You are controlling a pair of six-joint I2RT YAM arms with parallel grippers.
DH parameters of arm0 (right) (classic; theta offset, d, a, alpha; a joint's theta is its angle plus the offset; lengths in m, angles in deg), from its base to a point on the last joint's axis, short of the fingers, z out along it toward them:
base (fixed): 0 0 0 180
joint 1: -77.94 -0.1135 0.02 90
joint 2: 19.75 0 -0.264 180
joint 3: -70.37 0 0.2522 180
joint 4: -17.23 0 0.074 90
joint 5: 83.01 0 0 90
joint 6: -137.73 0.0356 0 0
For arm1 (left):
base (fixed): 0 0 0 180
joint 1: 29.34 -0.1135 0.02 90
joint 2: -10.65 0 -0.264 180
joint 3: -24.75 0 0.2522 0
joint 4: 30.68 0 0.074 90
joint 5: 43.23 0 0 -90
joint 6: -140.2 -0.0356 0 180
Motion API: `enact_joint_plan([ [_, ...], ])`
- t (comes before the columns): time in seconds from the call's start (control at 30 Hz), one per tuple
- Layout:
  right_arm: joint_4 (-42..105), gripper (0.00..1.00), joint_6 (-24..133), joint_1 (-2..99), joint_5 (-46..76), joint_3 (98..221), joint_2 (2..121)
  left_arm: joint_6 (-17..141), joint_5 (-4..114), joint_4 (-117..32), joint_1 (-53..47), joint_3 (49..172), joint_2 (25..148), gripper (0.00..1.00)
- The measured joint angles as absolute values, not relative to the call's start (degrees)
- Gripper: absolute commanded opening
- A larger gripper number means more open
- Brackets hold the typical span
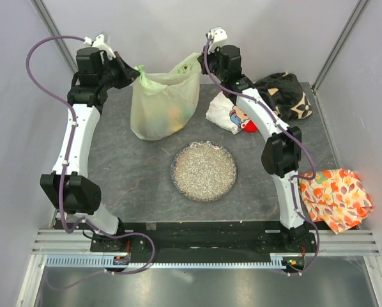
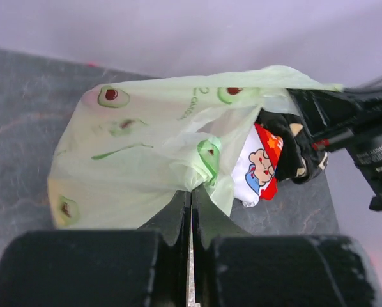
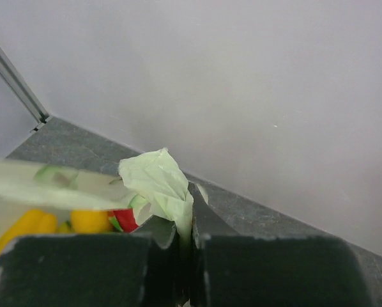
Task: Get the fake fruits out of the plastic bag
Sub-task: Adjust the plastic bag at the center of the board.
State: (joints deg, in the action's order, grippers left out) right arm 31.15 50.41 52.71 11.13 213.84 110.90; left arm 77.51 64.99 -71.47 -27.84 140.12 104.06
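The left jaws are shut tight on a bunched handle of the plastic bag [image 1: 162, 102] at its upper left corner, close to the back wall. We see the bag stretched between both arms, its mouth held up and its body hanging towards the grey bench [image 1: 127, 173]; whether its bottom rests there we cannot tell. The fake fruits [image 3: 89, 220] are inside it: from the right wrist we make out yellow pieces and a red one just below the rim, and from above only an orange-yellow blur through the pale green film. In front of the bag, apart from it, a round speckled dish [image 1: 204, 171] sits mid-bench. The right jaws are likewise clamped on a crumpled tuft of the bag's upper right corner. Right of that lie a white cartoon-printed cloth [image 1: 229, 115], touching a dark patterned cloth [image 1: 287, 96], and nearer the bench's right edge an orange leaf-patterned cloth [image 1: 335, 198].
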Motion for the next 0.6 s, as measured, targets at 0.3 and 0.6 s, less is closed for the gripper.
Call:
enact_joint_plan([
  [0.3, 31.61, 0.00, 53.03, 52.90, 14.79, 191.30, 95.49, 67.59, 66.43, -73.08, -24.70, 131.09, 96.23, 0.02],
  [0.6, 39.89, 0.88, 52.55, 50.59, 22.87, 160.60, 78.20, 59.94, 68.35, -86.09, -24.98, 101.47, 73.76, 0.02],
])
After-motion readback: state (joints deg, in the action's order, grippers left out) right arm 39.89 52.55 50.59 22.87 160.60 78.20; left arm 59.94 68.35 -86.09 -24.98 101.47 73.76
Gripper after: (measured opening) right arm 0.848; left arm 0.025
